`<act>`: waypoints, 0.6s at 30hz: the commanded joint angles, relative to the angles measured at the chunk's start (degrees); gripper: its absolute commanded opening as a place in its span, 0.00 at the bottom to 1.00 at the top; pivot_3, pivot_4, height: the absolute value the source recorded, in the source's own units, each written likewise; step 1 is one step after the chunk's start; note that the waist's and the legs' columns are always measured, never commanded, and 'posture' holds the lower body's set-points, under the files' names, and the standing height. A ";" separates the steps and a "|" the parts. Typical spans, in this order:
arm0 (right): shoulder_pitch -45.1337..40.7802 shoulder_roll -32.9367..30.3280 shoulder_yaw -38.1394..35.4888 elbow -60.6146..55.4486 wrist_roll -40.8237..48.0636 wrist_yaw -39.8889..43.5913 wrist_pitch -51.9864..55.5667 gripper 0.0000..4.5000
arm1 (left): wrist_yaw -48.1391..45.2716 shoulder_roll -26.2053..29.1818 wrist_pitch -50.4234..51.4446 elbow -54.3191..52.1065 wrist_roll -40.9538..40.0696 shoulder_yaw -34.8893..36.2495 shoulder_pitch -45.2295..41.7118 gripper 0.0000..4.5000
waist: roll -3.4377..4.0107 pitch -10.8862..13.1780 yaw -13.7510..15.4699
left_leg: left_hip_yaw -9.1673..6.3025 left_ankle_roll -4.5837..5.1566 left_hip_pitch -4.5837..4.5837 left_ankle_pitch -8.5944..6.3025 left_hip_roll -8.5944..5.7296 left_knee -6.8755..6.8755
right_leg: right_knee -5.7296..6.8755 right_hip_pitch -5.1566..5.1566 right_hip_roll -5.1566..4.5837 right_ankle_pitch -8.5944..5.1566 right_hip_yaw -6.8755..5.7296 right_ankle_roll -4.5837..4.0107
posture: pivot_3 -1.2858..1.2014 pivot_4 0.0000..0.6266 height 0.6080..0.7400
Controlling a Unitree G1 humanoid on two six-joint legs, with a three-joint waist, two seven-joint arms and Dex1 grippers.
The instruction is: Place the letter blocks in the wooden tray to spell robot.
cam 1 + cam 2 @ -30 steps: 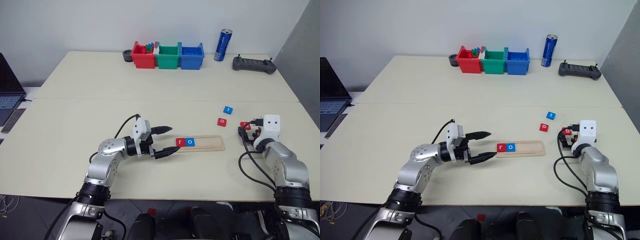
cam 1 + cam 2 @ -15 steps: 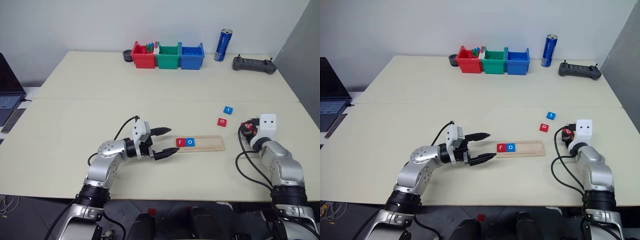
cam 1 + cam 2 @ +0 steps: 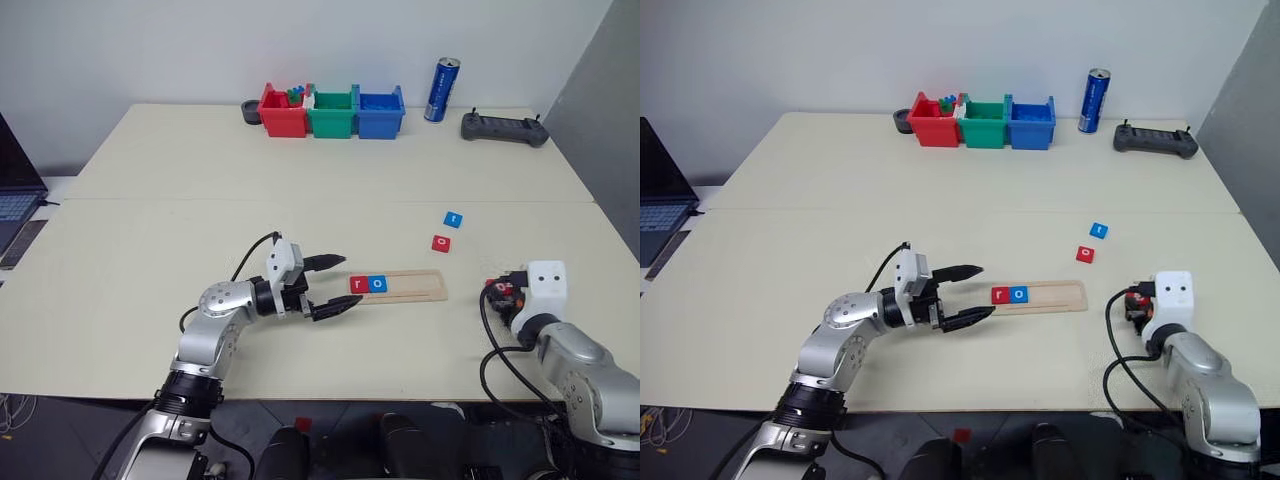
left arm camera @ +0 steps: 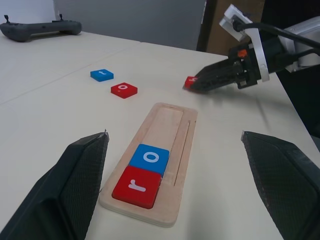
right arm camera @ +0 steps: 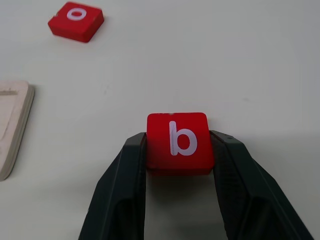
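Two silver-grey metal arms with black two-fingered grippers

Each arm is built of rounded, brushed silver housings joined by black collars, and a perforated round disc is seen on the left arm's joint. A boxy white camera block is mounted on each wrist. Black cables are looped from each wrist back along the forearm. The left gripper is formed of two tapered, pointed black fingers with a finely textured inner face; the right gripper has matching matte black fingers. Small red and orange fittings are seen beside the right wrist block.

Table w/ wooden tray, 2 loose letter blocks, bins, can
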 commanded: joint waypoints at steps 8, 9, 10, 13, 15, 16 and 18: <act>0.36 -0.25 -1.36 -2.99 -0.06 0.35 -1.03 0.99 | -0.71 0.22 -1.34 0.18 -0.73 0.27 -1.86 1.00 | 0.00 0.00 -0.06 | -0.01 0.00 0.00 0.00 0.00 0.00 | -0.01 0.00 0.01 0.00 0.00 0.00 | 0.52 0.24 1.00; 0.07 -1.15 -1.80 -3.13 0.41 1.55 -1.62 0.99 | -0.69 0.21 -1.37 0.17 -0.73 0.25 -1.84 1.00 | 0.00 0.00 -0.06 | 0.00 0.00 0.00 0.00 0.00 0.00 | -0.01 0.00 0.00 0.00 0.00 0.00 | 0.52 0.24 1.00; 0.18 -3.68 -1.64 -3.06 0.38 4.39 -3.74 0.99 | -0.66 0.18 -1.35 0.12 -0.76 0.22 -1.82 1.00 | 0.00 0.00 -0.06 | 0.01 0.00 0.00 0.00 0.00 0.00 | -0.02 0.00 0.00 0.00 0.00 0.01 | 0.52 0.24 1.00; 2.50 -13.25 -1.01 -1.23 0.25 16.90 -13.58 0.99 | -0.74 0.08 -1.39 0.13 -0.79 0.03 -1.76 1.00 | 0.04 0.03 -0.06 | 0.04 0.00 -0.03 0.00 -0.05 0.01 | -0.07 0.00 -0.04 -0.01 0.02 0.02 | 0.52 0.24 1.00; 4.81 -18.99 -0.94 1.85 1.06 26.53 -21.20 0.99 | -0.98 -0.07 -1.62 0.59 -0.74 -0.17 -1.95 1.00 | 0.00 0.04 -0.05 | 0.03 0.01 -0.03 0.00 -0.06 0.00 | -0.14 0.02 -0.05 -0.01 -0.01 0.03 | 0.52 0.24 1.00; 5.68 -21.19 -0.69 3.87 1.14 30.27 -24.64 0.99 | -1.08 -0.20 -1.80 0.98 -0.66 -0.28 -2.18 1.00 | -0.02 0.04 -0.04 | 0.01 0.01 -0.03 -0.01 -0.05 -0.02 | -0.14 0.03 -0.04 -0.01 -0.03 0.03 | 0.52 0.24 1.00; 6.70 -24.43 0.29 8.65 0.67 37.01 -31.73 0.99 | -1.23 -0.63 -2.29 2.02 -0.45 -0.53 -2.91 1.00 | -0.03 0.05 -0.05 | 0.01 0.01 -0.03 -0.01 -0.03 -0.01 | -0.14 0.04 -0.02 -0.01 -0.03 0.03 | 0.52 0.24 1.00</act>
